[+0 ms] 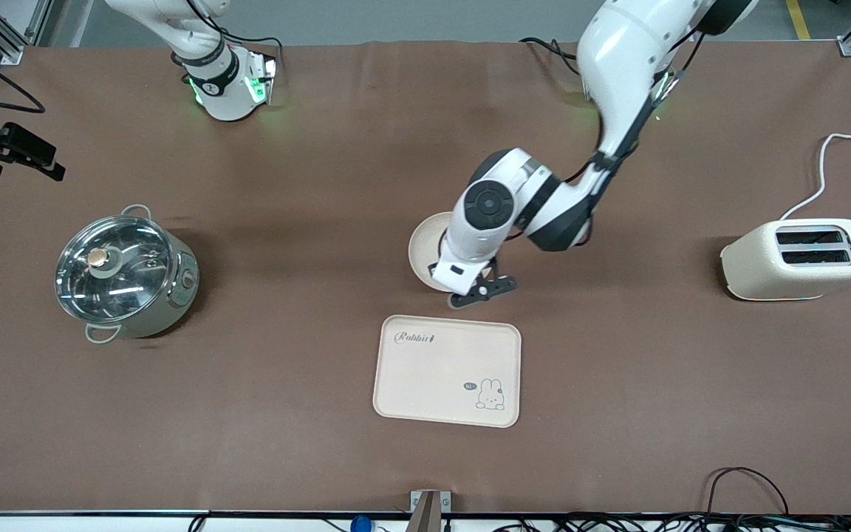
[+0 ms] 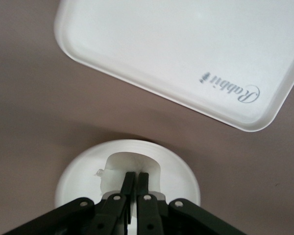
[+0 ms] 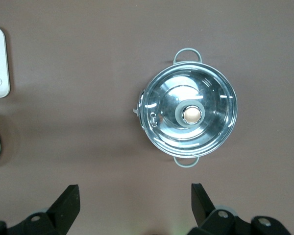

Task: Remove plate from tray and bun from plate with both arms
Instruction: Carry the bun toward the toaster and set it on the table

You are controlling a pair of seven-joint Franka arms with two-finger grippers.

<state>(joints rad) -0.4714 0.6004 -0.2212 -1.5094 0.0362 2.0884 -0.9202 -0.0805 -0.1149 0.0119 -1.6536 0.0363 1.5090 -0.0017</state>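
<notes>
The round cream plate (image 1: pixel 422 248) is just farther from the front camera than the rabbit tray (image 1: pixel 448 369), partly hidden under the left arm. My left gripper (image 1: pixel 449 273) is shut on the bun, over the plate; in the left wrist view its fingertips (image 2: pixel 130 177) pinch the bun (image 2: pixel 83 176) with the jaws almost together. My right gripper (image 3: pixel 135 196) is open and empty, held high over the table near the right arm's base (image 1: pixel 222 81), where that arm waits. The bun is in view in the left wrist view.
A steel pot with a glass lid (image 1: pixel 124 273) stands toward the right arm's end and shows in the right wrist view (image 3: pixel 188 113). A cream toaster (image 1: pixel 798 258) with a white cord stands toward the left arm's end. The tray's corner shows in the left wrist view (image 2: pixel 186 54).
</notes>
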